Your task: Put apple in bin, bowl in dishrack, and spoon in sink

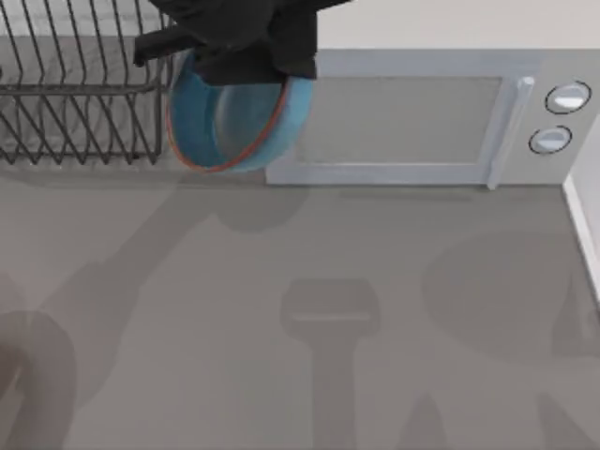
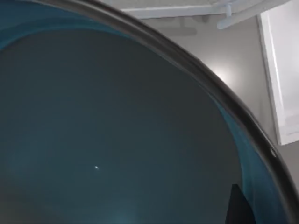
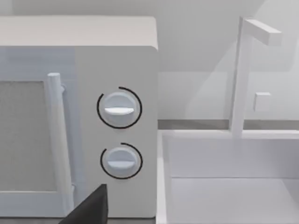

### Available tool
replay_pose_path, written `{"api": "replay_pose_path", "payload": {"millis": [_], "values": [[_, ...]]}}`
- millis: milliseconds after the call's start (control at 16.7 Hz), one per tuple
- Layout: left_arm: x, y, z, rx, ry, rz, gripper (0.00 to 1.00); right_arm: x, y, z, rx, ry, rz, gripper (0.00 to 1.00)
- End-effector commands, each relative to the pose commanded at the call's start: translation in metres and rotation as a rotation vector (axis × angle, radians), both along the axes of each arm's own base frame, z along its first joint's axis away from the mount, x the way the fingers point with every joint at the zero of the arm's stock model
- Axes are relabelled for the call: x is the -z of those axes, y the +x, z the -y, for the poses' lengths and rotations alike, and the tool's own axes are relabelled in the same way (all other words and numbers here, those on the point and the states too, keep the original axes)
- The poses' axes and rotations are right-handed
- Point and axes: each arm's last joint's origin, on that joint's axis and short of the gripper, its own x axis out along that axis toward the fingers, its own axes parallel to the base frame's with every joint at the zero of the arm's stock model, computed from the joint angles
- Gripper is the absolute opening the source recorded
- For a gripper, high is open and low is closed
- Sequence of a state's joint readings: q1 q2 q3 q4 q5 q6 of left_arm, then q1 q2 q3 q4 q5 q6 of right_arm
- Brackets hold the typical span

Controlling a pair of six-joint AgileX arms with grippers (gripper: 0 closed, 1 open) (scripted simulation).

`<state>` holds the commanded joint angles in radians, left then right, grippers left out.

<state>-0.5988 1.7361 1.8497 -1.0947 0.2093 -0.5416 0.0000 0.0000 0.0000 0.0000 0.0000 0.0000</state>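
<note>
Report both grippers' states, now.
Left gripper: shut on the blue bowl, held tilted between dishrack and microwave.
Right gripper: cannot be told.

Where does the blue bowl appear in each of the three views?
Top view: the bowl hangs tilted under the left gripper, between the dishrack and the microwave.
Left wrist view: the bowl's blue inside is close up.
Right wrist view: the bowl is not in it.
Shared landmark: the microwave, with its handle and dials.
</note>
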Motion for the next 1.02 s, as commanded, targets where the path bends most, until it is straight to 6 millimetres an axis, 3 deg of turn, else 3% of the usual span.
{"api": "replay_pose_path", "payload": {"millis": [300,480,660,840,1020], "values": [[-0.009,-0.017,-0.067,-0.004,-0.059,0.198,0.0,0.0,0.0,0.0,0.0,0.0,0.0,1.0],[-0.033,-0.03,-0.13,-0.129,-0.069,0.492,0.0,0.0,0.0,0.0,0.0,0.0,0.0,1.0],[-0.053,-0.067,-0.19,-0.274,0.026,0.84,0.0,0.0,0.0,0.0,0.0,0.0,0.0,1.0],[-0.054,-0.099,-0.222,-0.372,0.18,1.058,0.0,0.0,0.0,0.0,0.0,0.0,0.0,1.0],[-0.052,-0.115,-0.233,-0.421,0.267,1.147,0.0,0.0,0.0,0.0,0.0,0.0,0.0,1.0]]}}
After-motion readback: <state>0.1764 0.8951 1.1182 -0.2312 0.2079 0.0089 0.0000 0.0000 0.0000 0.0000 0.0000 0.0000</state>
